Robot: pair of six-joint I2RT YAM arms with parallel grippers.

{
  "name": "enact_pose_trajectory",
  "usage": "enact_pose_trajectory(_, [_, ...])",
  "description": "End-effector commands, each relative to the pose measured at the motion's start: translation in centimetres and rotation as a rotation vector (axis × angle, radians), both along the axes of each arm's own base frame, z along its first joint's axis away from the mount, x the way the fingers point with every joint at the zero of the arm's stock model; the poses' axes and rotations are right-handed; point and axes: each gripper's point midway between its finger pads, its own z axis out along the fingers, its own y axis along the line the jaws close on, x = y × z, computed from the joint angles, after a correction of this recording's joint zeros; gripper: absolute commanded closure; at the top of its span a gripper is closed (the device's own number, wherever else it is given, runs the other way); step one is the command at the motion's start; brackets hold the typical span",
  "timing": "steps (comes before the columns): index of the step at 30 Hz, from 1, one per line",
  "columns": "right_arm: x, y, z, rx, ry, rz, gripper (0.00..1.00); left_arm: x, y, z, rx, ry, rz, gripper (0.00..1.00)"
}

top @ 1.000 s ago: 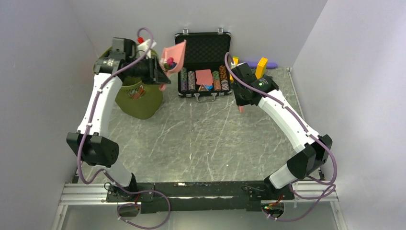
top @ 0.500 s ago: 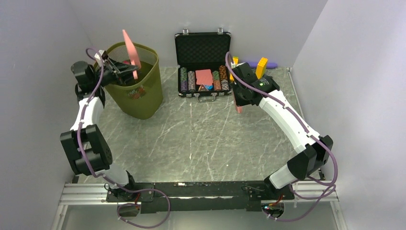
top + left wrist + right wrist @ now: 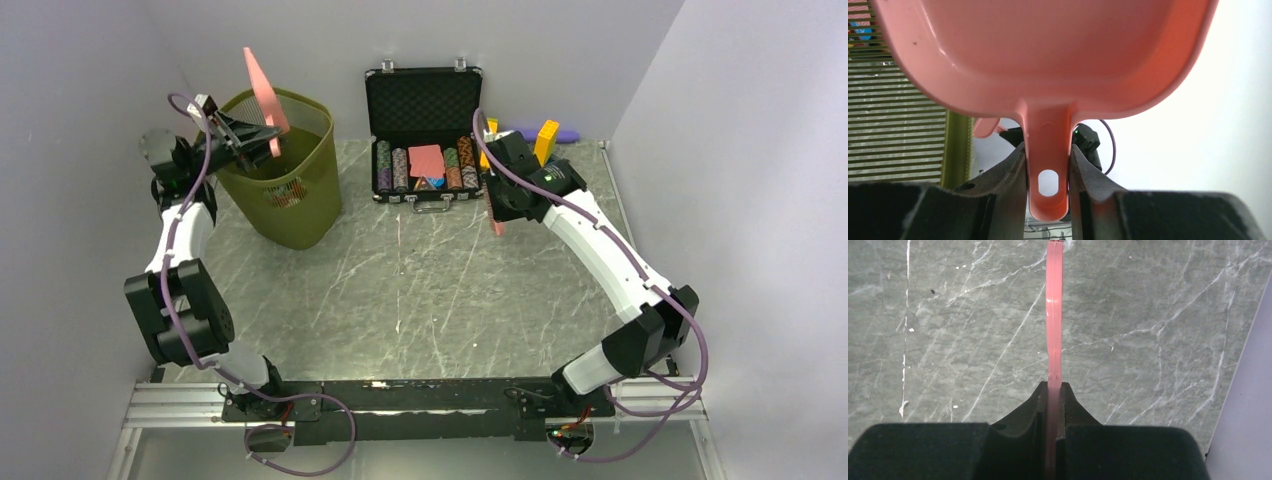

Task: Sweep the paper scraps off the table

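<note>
We see a grey-green tabletop veined white, a salmon-pink dustpan and brush, an olive-green slatted bin at ten o'clock, a black case of many-coloured chips at twelve.

top cam overhead; wrist cams close: r onto table, l prob. across bin.

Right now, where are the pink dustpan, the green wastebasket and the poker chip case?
pink dustpan [image 3: 1048, 140], left wrist view, on its handle.
green wastebasket [image 3: 298, 215], top external view, on its outer wall.
poker chip case [image 3: 423, 100], top external view, on its open lid.
</note>
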Motion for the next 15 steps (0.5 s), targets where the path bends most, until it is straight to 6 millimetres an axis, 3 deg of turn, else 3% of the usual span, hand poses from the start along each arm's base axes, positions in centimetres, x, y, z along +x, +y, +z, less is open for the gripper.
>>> enact_pose_trajectory(1, [0.3, 0.7, 3.1, 0.105, -0.128, 0.009, 1.0, -1.9, -1.7, 2.7, 0.269, -0.198, -0.011, 1.0])
enact_pose_trajectory(3, [0.1, 1.4, 3.6, 0.166, -0.165, 0.038, 1.0, -2.3, -2.1, 0.7, 0.424, -0.094, 0.041, 1.0])
enact_pose_trajectory(6, [-0.1, 2.7, 5.5, 0.294, -0.263, 0.072, 1.0, -2.8, -2.4, -0.7, 0.702, -0.113, 0.106, 1.0])
enact_pose_trajectory(10, [-1.0, 3.5, 7.2, 0.469, -0.373, 0.061, 1.0, -4.2, -3.7, -3.3, 0.897, -0.111, 0.116, 1.0])
enact_pose_trajectory(11, [-1.4, 3.7, 7.3, 0.515, -0.396, 0.056, 1.0, -4.4, -3.8, -4.2, 0.976, -0.102, 0.127, 1.0])
enact_pose_trajectory(15, [-2.5, 4.2, 6.0, 0.674, -0.418, 0.012, 1.0, -6.7, -7.6, -8.2, 1.195, -0.113, -0.031, 1.0])
